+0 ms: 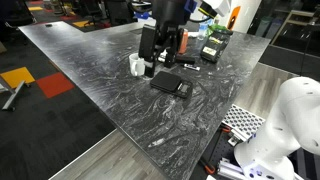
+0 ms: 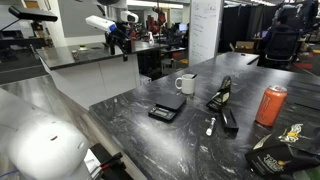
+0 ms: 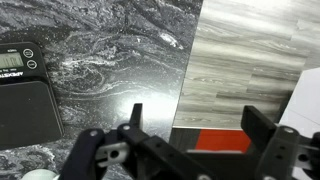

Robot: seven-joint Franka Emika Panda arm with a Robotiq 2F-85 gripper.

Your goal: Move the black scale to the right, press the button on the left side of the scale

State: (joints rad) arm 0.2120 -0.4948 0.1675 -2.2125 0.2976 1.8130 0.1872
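The black scale [image 1: 170, 83] lies flat on the dark marble table, next to a white cup [image 1: 137, 66]. It also shows in the other exterior view [image 2: 167, 105] and at the left edge of the wrist view [image 3: 24, 100], display end at the top. My gripper [image 1: 160, 60] hangs well above the table, apart from the scale. It also shows high at the far table edge in an exterior view [image 2: 120, 42]. In the wrist view its jaws [image 3: 195, 112] are wide open and empty, over the table edge and the wooden floor.
A black box with yellow markings [image 1: 215, 42] stands behind the scale and shows beside the cup [image 2: 185, 84] in an exterior view [image 2: 220, 95]. An orange can [image 2: 271, 104] and a white marker [image 2: 209, 126] lie nearby. A red floor mat [image 3: 220, 140] lies below the table edge.
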